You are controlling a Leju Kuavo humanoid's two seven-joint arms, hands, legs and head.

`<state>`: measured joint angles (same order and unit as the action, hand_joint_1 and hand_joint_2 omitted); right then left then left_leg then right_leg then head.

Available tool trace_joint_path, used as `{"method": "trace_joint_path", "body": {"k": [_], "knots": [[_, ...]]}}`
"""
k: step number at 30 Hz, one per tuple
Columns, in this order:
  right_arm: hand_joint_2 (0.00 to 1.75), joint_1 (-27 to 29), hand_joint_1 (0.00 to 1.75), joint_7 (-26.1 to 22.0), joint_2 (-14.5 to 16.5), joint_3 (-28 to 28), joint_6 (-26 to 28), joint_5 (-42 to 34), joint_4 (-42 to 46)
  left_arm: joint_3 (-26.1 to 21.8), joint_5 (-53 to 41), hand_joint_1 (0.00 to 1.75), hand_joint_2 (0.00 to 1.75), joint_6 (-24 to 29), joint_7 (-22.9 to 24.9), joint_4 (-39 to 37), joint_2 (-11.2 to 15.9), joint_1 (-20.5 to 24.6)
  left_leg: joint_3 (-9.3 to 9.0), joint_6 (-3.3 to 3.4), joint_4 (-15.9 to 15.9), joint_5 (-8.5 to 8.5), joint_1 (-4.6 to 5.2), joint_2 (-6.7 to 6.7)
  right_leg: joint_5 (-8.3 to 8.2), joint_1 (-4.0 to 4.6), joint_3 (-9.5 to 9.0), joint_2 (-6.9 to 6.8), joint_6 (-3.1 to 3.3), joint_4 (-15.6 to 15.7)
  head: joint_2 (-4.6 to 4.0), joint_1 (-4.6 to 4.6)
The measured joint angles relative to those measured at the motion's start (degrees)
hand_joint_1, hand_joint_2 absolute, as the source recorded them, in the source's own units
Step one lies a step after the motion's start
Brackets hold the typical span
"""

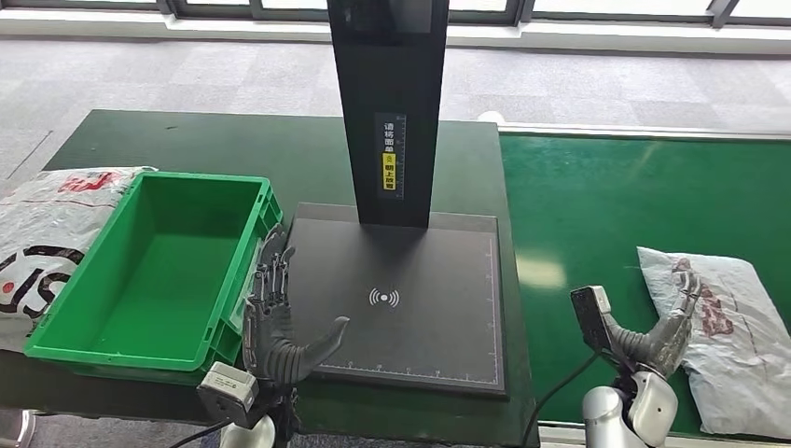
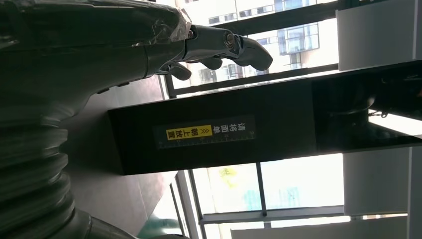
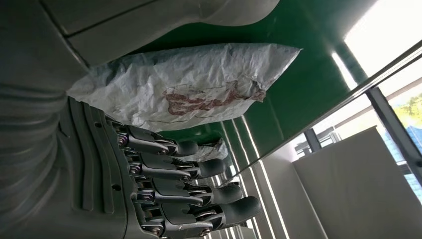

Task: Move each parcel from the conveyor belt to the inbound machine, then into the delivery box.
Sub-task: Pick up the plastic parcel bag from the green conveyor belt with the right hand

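Fingers (image 1: 271,280) of left hand (image 1: 280,322) spread apart and straight, thumb angled out over the near left corner of the inbound machine's dark scan plate (image 1: 410,317), holding nothing, fingertips close beside the green crate's (image 1: 163,271) right wall. Fingers (image 3: 169,169) of right hand (image 1: 658,331) loosely extended and apart, empty, resting at or just above the near left edge of a crumpled white plastic parcel (image 1: 728,327) with reddish print; cannot tell whether touching. Parcel lying flat on the green conveyor belt (image 1: 597,205), to the right of the machine. In the right wrist view, same parcel (image 3: 194,84) wrinkled, pillow-shaped, close beyond the fingers, with a second pale bag (image 3: 211,149) farther along the belt. Matte black scan plate marked with a white wireless symbol and ruler ticks along its edges, with a tall black post (image 1: 390,103) rising from its far side and bearing a yellow-and-white label (image 1: 389,154). Rigid moulded plastic crate, rectangular, ribbed rim, standing on the dark green surface (image 1: 233,140) just left of the plate. Another white printed bag (image 1: 47,233) with red and black lettering lying against the crate's left side. Grey carpet tiles beyond, and large windows in the wrist views.
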<state>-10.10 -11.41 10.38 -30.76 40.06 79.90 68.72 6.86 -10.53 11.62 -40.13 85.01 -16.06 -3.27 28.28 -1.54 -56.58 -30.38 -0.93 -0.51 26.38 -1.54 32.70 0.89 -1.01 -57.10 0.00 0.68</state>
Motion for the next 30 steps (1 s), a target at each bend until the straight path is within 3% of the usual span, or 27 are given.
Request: {"method": "trace_joint_path", "body": {"k": [9, 13, 23, 30], "knots": [[1.75, -1.04, 0.00, 0.16, -0.96, -2.23, 0.01, 0.28, -2.06, -0.02, 0.02, 0.00, 1.75, 0.11, 0.00, -0.01, 0.00, 0.00, 0.00, 0.00, 0.01, 0.00, 0.00, 0.01, 0.02, 0.01, -0.01, 0.01, 0.01, -0.01, 0.00, 0.00], [1.75, -2.28, 0.00, 3.79, -1.33, -3.34, 0.00, 3.88, -3.46, -0.02, 0.19, 0.00, 1.75, 0.75, 0.00, 0.00, 0.00, -0.02, -0.01, 0.00, 0.01, 0.00, 0.01, 0.01, 0.01, -0.01, -0.01, 0.01, 0.01, 0.00, 0.00, 0.00], [1.75, -10.27, 0.00, 11.85, -9.38, -10.28, 0.00, 8.66, -17.44, -0.28, 0.37, 0.00, 1.75, 0.81, 0.00, 0.14, 0.02, -0.61, -0.08, 0.01, -0.01, 0.00, 0.05, -0.03, 0.00, -0.04, -0.01, -0.02, -0.01, 0.01, 0.00, 0.00], [1.75, -12.43, 0.00, 15.87, -12.12, -11.23, 0.02, 10.08, -23.47, -0.35, 0.26, 0.00, 1.75, 0.81, 0.00, 0.20, 0.00, -0.72, 0.00, 0.01, 0.01, 0.00, 0.02, -0.05, 0.01, -0.02, 0.00, -0.04, 0.00, 0.00, 0.00, 0.00]]}}
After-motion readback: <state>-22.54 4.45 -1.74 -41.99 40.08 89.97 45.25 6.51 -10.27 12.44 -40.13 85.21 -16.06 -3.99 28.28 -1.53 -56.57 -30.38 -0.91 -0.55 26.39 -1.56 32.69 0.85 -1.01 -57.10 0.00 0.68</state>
